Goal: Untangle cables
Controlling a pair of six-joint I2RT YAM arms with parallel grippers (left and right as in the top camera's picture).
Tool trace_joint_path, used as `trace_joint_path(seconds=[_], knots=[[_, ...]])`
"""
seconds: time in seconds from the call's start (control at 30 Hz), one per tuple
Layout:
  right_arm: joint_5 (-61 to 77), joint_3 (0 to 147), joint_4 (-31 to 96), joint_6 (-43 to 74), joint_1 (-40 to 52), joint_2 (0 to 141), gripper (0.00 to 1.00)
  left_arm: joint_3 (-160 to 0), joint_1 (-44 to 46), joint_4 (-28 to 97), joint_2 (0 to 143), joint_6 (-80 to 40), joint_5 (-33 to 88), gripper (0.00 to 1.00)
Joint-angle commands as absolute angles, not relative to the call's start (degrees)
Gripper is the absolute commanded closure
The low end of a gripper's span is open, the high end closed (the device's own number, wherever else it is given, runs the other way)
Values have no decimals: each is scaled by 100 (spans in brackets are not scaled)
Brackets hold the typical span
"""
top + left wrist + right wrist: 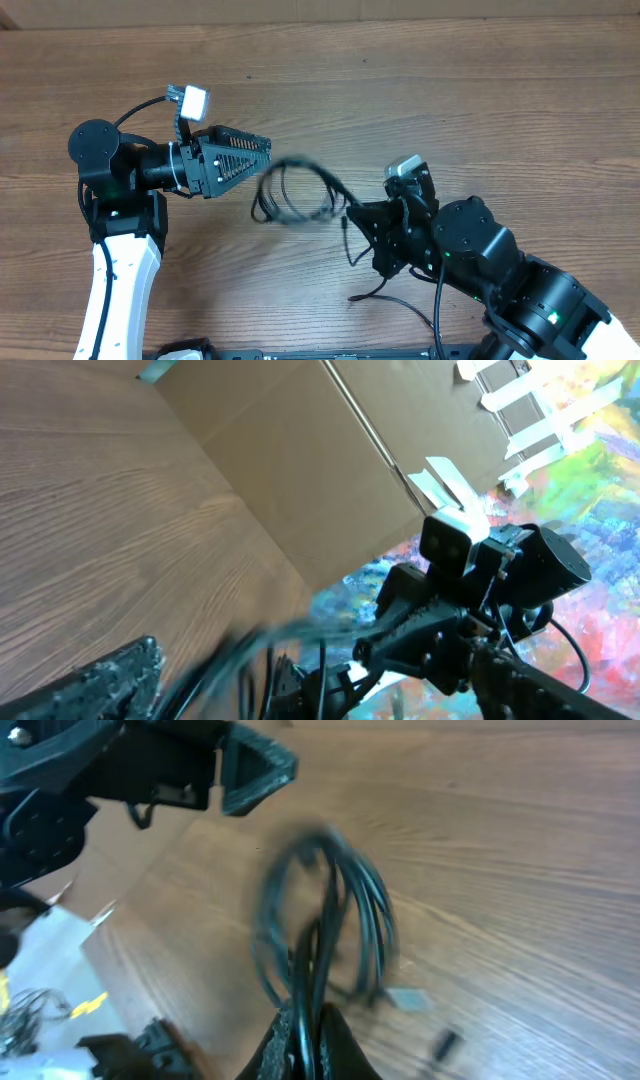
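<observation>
A bundle of black cables [295,195] hangs in blurred loops over the wooden table between the two arms. My right gripper [357,215] is shut on strands of the bundle. In the right wrist view its fingers [320,1025] pinch the cables [350,910], which loop upward above them. A pale connector [405,1000] and a small black plug [445,1042] hang near the table. A loose cable tail [375,290] lies below the right gripper. My left gripper [268,150] points right, just left of the loops, and looks open and empty. One of its fingers [110,680] shows beside the blurred cables [240,660].
The wooden table [500,100] extends far and right of the arms. A cardboard wall [300,470] stands along the table's far edge. The right arm and its camera [455,545] fill the lower right of the left wrist view.
</observation>
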State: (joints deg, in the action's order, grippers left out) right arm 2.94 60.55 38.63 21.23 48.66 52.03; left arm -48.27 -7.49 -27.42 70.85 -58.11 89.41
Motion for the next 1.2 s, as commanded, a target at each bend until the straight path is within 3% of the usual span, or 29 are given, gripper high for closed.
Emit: trace_joint_path(seconds=[0.0, 0.27, 0.37, 0.6, 0.7, 0.87, 1.17], knots=[[569, 6200, 3826, 2163, 4825, 5179, 96, -4888, -746, -2764, 7087, -5717, 9054, 0], [620, 6200, 3830, 2418, 4825, 5181, 96, -4858, -709, -2359, 7087, -4536, 9054, 7], [617, 6200, 3828, 2418, 4825, 5183, 96, -4783, -620, -1855, 7087, -3966, 9054, 19], [613, 6200, 3828, 2418, 4825, 5183, 96, -4685, -266, -237, 7087, -2451, 9011, 20], [613, 6200, 3828, 2418, 4825, 5190, 96, -4685, -95, 384, 7087, -2390, 8595, 35], [615, 6200, 3830, 2418, 4825, 5282, 96, -4685, 235, 1531, 7087, -2078, 7496, 43], [611, 6200, 3826, 2418, 4825, 5470, 96, -4685, 1114, 3186, 7087, -834, 6458, 75]])
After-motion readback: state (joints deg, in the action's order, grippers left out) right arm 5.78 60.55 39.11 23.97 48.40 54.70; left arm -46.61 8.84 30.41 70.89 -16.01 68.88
